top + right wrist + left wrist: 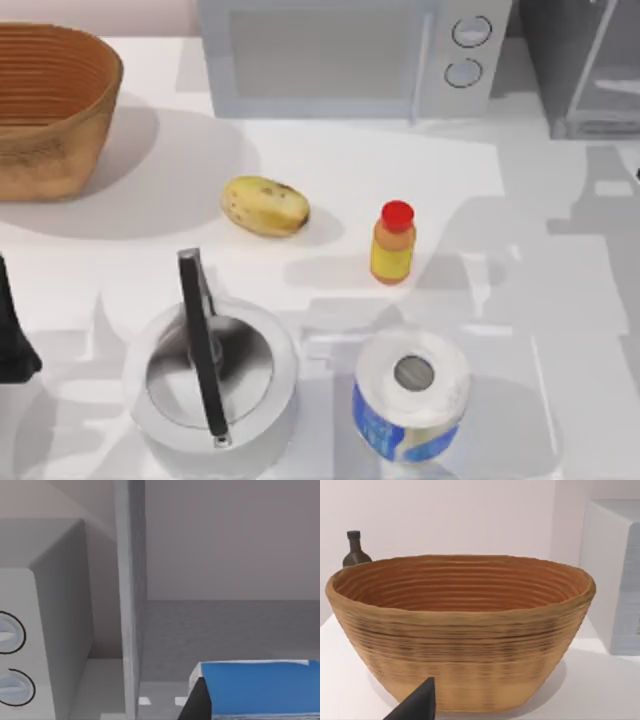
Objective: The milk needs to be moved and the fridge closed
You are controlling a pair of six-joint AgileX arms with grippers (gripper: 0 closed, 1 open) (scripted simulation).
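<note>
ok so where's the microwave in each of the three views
Top view: the microwave stands at the table's back, between the basket and the fridge.
Left wrist view: likely the pale box beside the basket.
Right wrist view: its knobbed end, close against the fridge's upright frame.
Shared landmark: the two round knobs, seen in the top and right wrist views.

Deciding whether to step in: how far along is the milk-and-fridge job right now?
Done: the milk is up at the fridge opening, its blue top right beside the right gripper, with the grey interior behind it. In hand: placing it; I cannot tell whether the jaws grip it. Left: pull the arm back and close the fridge, which stands open. The left arm sits parked at the table's left edge.
</note>
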